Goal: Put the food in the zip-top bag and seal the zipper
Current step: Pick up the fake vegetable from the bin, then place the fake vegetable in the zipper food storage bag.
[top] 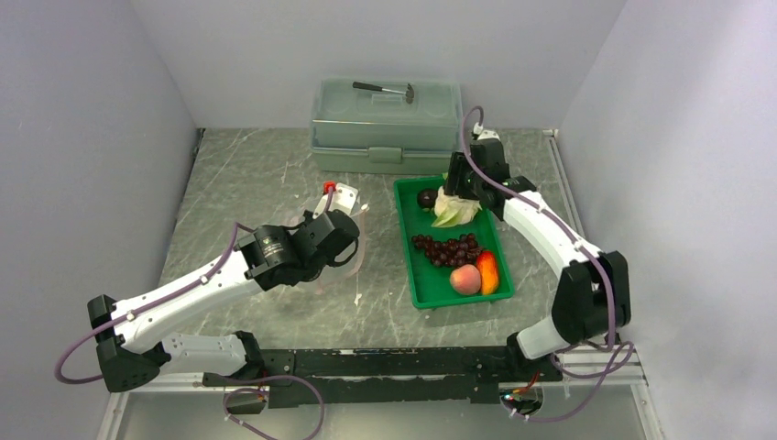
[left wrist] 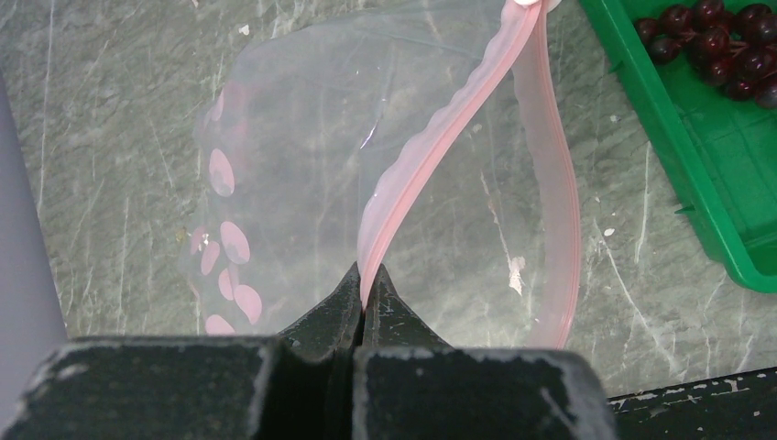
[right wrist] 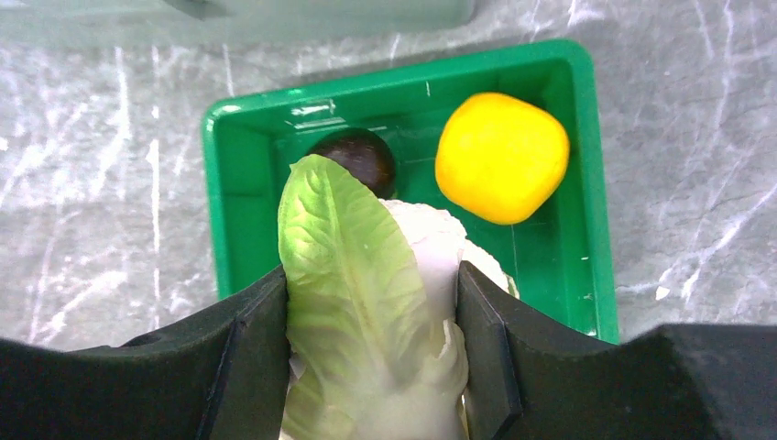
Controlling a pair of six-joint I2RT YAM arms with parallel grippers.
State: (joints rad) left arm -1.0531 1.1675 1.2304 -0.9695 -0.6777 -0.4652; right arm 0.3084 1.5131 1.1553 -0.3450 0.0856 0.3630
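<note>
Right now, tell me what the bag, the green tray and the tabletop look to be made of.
Bag: thin clear plastic film, glossy; the surface under it shows through; pink zipper strip.
Green tray: moulded plastic, shiny; highlights on rounded corners.
Tabletop: grey, veined, like marble or a printed laminate; cannot tell which.

Glossy green plastic tray (right wrist: 229,183), clear filmy plastic bag (left wrist: 311,137), veined stone-look table (top: 275,174).

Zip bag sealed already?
No, the zip-top bag has its pink zipper strips gaping wide apart, the left gripper pinching one.
</note>
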